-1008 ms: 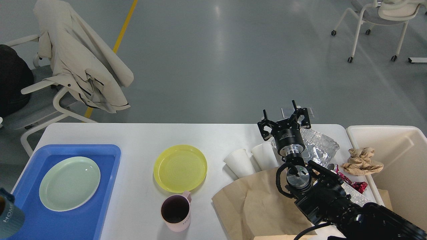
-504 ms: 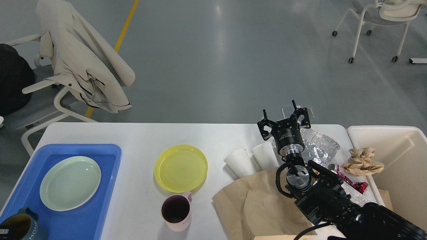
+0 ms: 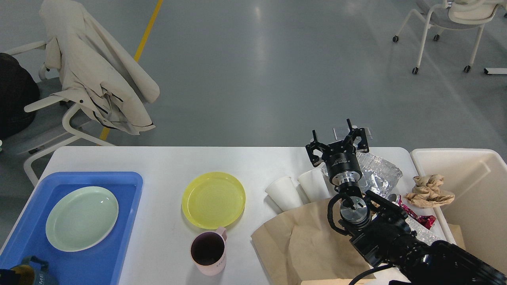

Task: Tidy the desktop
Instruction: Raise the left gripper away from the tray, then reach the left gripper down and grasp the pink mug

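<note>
From the head view, the big white desktop (image 3: 158, 162) fills the lower part of the picture, wide from side to side. On its left end sits a blue tray (image 3: 122, 221). A pale green plate (image 3: 82, 218) lies flat in the tray. At the tray's near corner a dark blue mug (image 3: 29, 273) peeks in at the bottom edge. Near the middle of the desktop lies a yellow plate (image 3: 214, 200). Just in front of it stands a pink mug (image 3: 208, 253), upright.

To the right, two white paper cups (image 3: 297, 192) lie tipped over, side by side. A brown paper bag (image 3: 301, 245) lies flat near them. Behind the cups is a crumpled clear wrapper (image 3: 378, 172). A cream bin (image 3: 475, 186) stands at the right end, with crumpled brown paper (image 3: 429, 192) on its rim.

The right gripper (image 3: 337, 143) hangs over the back edge of the desktop, above the cups. Its two fingers are spread apart and hold nothing. The left gripper just shows at the bottom left corner.
</note>
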Robot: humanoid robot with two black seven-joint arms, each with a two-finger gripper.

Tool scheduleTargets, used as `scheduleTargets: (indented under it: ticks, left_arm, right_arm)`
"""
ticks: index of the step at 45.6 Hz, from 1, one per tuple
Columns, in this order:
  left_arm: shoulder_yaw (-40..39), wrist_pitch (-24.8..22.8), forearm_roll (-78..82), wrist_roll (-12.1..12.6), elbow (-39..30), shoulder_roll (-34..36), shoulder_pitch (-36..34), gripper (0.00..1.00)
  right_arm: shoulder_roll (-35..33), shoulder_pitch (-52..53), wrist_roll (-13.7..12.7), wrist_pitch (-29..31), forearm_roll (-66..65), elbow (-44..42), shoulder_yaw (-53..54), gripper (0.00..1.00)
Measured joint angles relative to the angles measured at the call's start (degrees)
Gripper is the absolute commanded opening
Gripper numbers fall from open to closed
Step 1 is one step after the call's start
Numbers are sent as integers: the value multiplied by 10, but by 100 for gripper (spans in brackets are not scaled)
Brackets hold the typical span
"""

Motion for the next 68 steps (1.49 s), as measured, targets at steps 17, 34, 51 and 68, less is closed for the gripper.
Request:
scheduleTargets:
  ticks: [17, 34, 51, 68]
  left_arm:
    - [-7, -261, 46, -54, 0, 83, -299, 84]
    - [-125, -456, -24, 127, -51, 32, -633, 84]
    - [-199, -266, -161, 232, -184, -155, -457, 84]
    - [-130, -100, -180, 266, -228, -346, -328, 84]
  right_arm:
    - [0, 0, 0, 0, 0, 0, 0, 100]
    - [0, 0, 0, 0, 0, -1, 0, 100]
    - [0, 0, 0, 0, 0, -1, 0, 100]
    - [0, 0, 0, 0, 0, -1, 0, 100]
